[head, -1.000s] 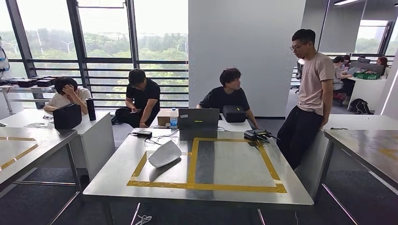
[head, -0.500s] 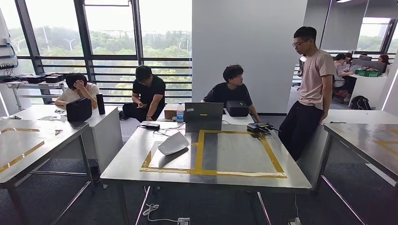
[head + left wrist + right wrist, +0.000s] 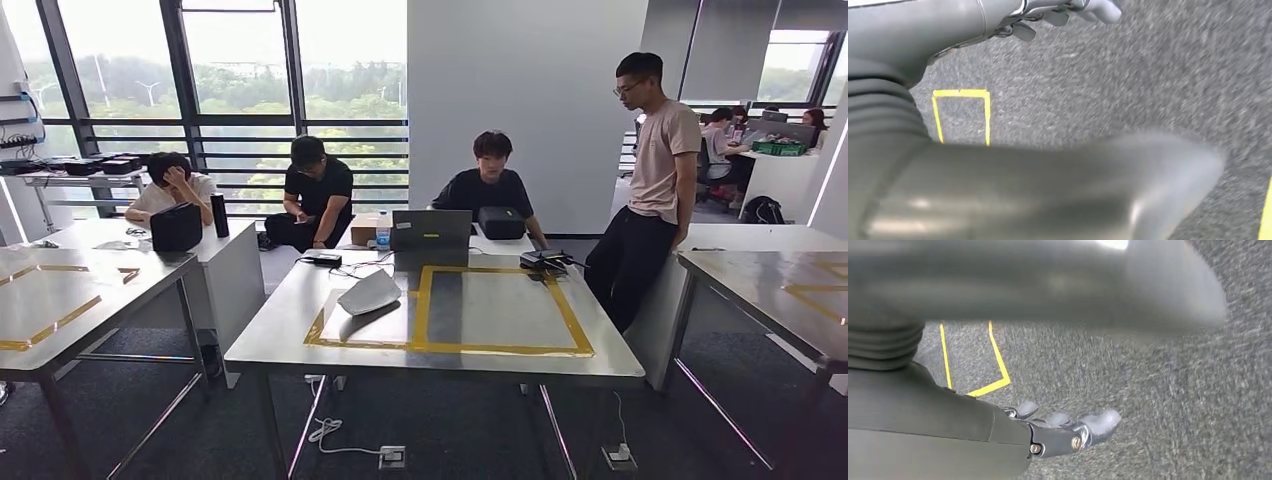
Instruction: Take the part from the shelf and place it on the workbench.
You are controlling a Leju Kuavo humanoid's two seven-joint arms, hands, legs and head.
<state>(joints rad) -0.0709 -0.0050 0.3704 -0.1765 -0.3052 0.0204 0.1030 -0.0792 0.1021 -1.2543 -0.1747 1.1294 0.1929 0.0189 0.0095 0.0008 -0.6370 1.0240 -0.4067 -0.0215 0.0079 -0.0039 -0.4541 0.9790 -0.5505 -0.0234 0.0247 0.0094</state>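
Note:
A white curved part [image 3: 368,293] lies on the steel workbench [image 3: 440,355], inside the left field of its yellow tape frame. Both arms hang down beside my body, well short of the bench. In the left wrist view my left hand [image 3: 1048,15] hangs over grey carpet with nothing in it, its dark fingers [image 3: 1098,9] stretched out and apart from the thumb. My right hand [image 3: 1058,432] hangs the same way over the carpet, its fingers [image 3: 1100,422] loosely extended and holding nothing.
Three people sit behind the workbench and one person [image 3: 650,190] leans at its far right corner. A laptop [image 3: 430,232], cables and a bottle stand at its back edge. More steel tables [image 3: 60,300] [image 3: 780,290] flank it. Yellow tape marks the carpet [image 3: 960,115].
The whole picture has shifted: the camera has moved, and the workbench now looks smaller and farther off. The white part lies in the same spot on the bench.

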